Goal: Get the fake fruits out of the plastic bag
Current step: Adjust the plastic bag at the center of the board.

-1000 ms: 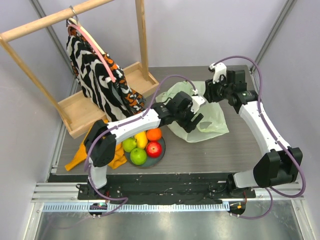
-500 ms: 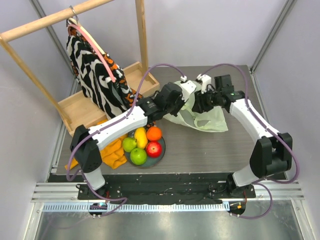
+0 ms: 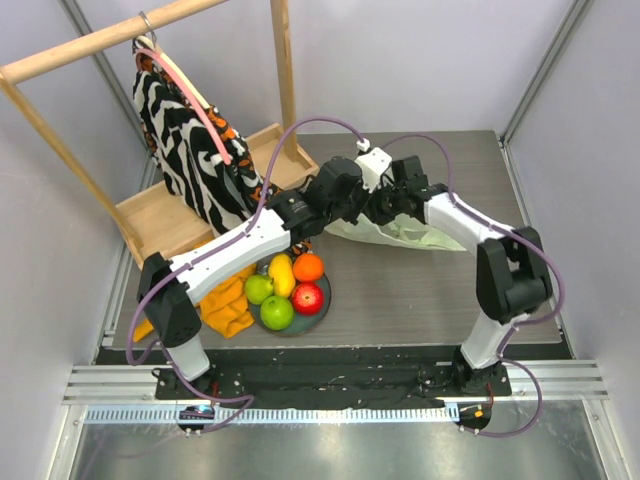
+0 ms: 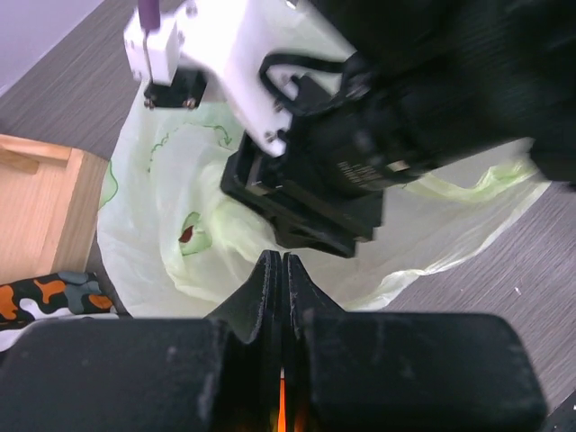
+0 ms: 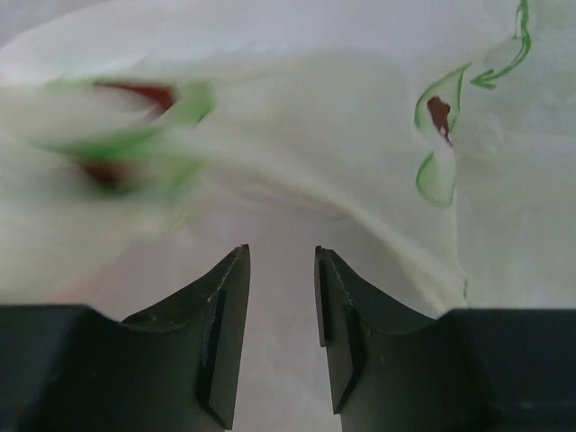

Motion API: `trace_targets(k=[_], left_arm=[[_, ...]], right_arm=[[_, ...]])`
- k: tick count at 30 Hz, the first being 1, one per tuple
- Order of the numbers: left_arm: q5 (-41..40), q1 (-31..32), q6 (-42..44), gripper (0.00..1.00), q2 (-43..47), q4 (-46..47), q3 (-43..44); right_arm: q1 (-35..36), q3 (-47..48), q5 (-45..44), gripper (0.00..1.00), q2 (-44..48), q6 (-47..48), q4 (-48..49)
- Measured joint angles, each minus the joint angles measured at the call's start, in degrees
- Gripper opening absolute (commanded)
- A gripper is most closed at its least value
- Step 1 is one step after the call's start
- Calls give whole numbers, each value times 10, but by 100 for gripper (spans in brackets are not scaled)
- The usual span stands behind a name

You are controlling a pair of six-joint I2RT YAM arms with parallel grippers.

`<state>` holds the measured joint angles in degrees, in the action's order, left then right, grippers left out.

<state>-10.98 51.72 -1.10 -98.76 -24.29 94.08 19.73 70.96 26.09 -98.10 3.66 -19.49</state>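
The plastic bag [image 3: 405,234] lies crumpled, pale green, on the table behind the plate. My left gripper [image 3: 353,206] is at the bag's left end, shut on the bag's rim, holding it up; in the left wrist view its tips [image 4: 281,258] point at the bag [image 4: 157,238]. My right gripper [image 3: 386,204] is right beside it over the bag; in the right wrist view it [image 5: 281,254] stands open with only bag film [image 5: 297,117] ahead. Fake fruits sit on the grey-blue plate [image 3: 322,310]: a yellow mango [image 3: 282,273], an orange [image 3: 309,266], a red apple [image 3: 307,298] and two green apples [image 3: 277,313].
A wooden rack [image 3: 285,70] with a zebra-print garment [image 3: 185,150] stands at the back left on a wooden base [image 3: 170,225]. An orange cloth [image 3: 232,308] lies left of the plate. The right arm's black wrist [image 4: 396,135] hangs close in front of the left camera.
The left gripper has shut and moved back and left to the bag's left end. The right arm swung left to meet it. The bag's left end is now lifted.
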Motion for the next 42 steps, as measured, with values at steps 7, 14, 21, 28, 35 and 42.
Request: trace_targets(k=[7,14,21,28,35,42], left_arm=[[-1,-2,-12,0,24,-4,-8],[55,-4,6,0,80,-5,-78],[118,-4,59,0,87,-28,-126],[139,-4,79,0,110,-47,-133],[148,-4,76,0,112,-37,-133],[152,-4,73,0,113,-23,-133]], right_arm=[[7,12,-125,56,-88,-30,53],[-27,68,-250,66,-88,-9,116],[-50,64,-333,71,-80,25,160],[-68,-92,-323,71,90,41,149],[-62,-115,-169,59,203,36,132],[-27,-115,-59,46,159,30,92]])
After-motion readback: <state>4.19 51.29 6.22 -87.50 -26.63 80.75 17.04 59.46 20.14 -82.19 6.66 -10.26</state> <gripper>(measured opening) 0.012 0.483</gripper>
